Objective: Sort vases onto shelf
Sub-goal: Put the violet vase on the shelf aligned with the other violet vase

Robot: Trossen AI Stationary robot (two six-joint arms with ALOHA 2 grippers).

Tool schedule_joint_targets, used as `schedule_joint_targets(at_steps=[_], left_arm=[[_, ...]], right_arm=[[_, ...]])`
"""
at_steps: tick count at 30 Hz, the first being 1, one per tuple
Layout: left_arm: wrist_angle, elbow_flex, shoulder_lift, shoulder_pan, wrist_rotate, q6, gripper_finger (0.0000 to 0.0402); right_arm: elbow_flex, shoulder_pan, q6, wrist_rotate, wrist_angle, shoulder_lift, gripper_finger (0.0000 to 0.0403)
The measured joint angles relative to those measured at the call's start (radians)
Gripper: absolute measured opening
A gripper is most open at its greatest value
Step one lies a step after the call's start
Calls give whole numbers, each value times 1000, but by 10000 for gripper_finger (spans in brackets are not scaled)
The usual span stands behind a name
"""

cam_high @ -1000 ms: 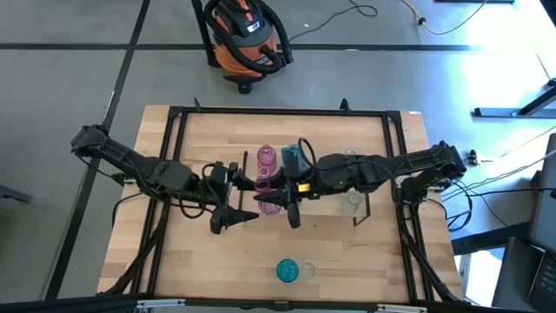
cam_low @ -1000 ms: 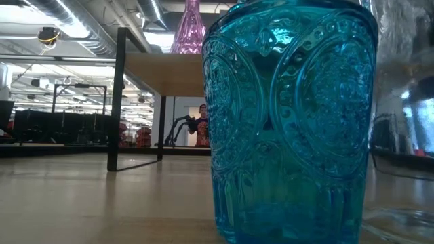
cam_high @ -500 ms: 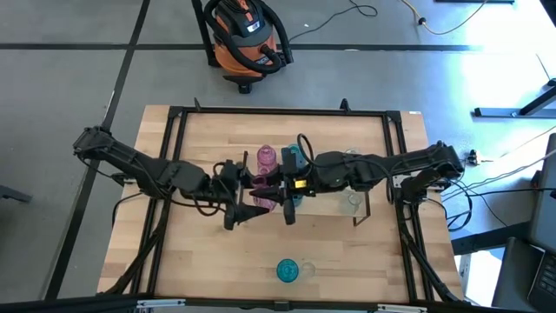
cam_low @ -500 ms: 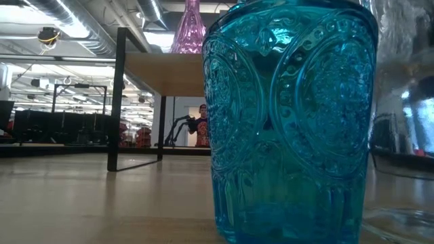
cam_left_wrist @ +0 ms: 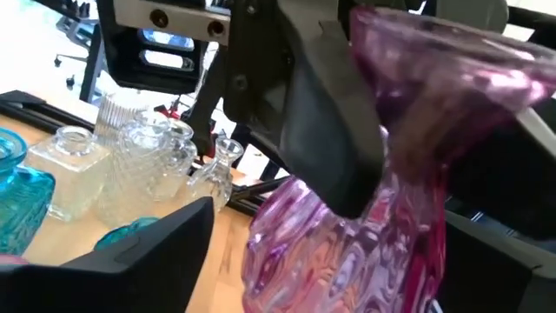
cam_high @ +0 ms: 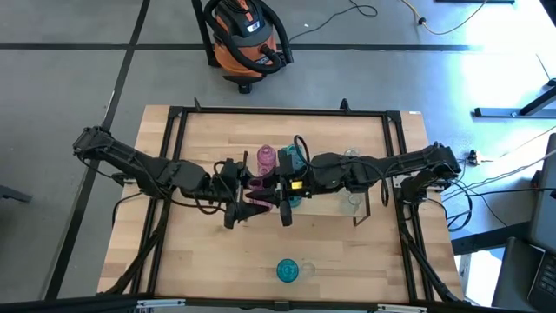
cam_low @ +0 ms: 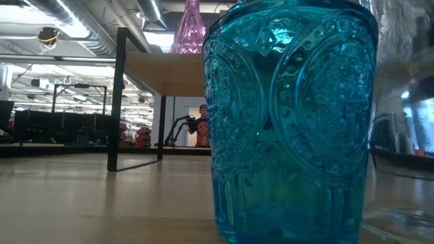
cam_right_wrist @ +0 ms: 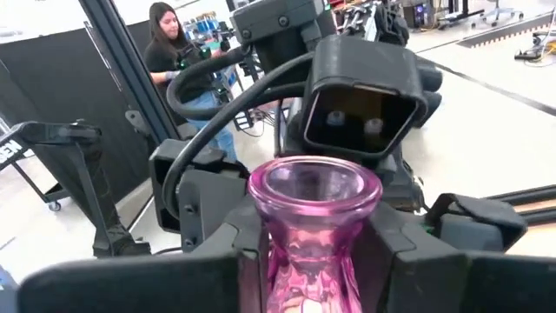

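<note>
From overhead, both arms meet at the middle of the table, over the left end of the shelf [cam_high: 347, 211], and the pink vase [cam_high: 261, 194] is caught between them, but that view barely shows it, just a sliver of purple between dark metal. The right wrist view fills the gap: the right gripper [cam_right_wrist: 314, 252] has its fingers closed on the vase's neck, just under the flared rim, and the mouth faces up. The left wrist view gives the other side: the bulbous body sits between the left gripper [cam_left_wrist: 304, 261] and its wide-spread fingers, which flank the glass; whether they touch it I cannot tell. So the vase is held roughly upright between the two arms, mouth up. The low view sees none of this handover; a teal vase [cam_low: 291, 122] right against the lens blocks most of it, with another pink vase [cam_low: 189, 30] standing upright on the shelf behind. Overhead, that teal one stands beside a clear glass near the table's front edge, and a person shows in the room beyond in the right wrist view.
</note>
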Motion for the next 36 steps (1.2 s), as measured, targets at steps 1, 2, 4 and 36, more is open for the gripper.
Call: schedule_joint_targets(at_steps=[1, 2, 4, 36], left_arm=[[-5, 0, 0, 0, 3, -8, 357], [-12, 0, 0, 0, 11, -22, 346], [-25, 0, 0, 0, 34, -49, 320], [40, 0, 1, -70, -165, 35, 274]], right_arm=[[0, 0, 0, -1, 0, 0, 85], [0, 0, 0, -1, 0, 0, 85], [0, 0, -1, 0, 0, 0, 85], [2, -6, -42, 103, 99, -46, 230]])
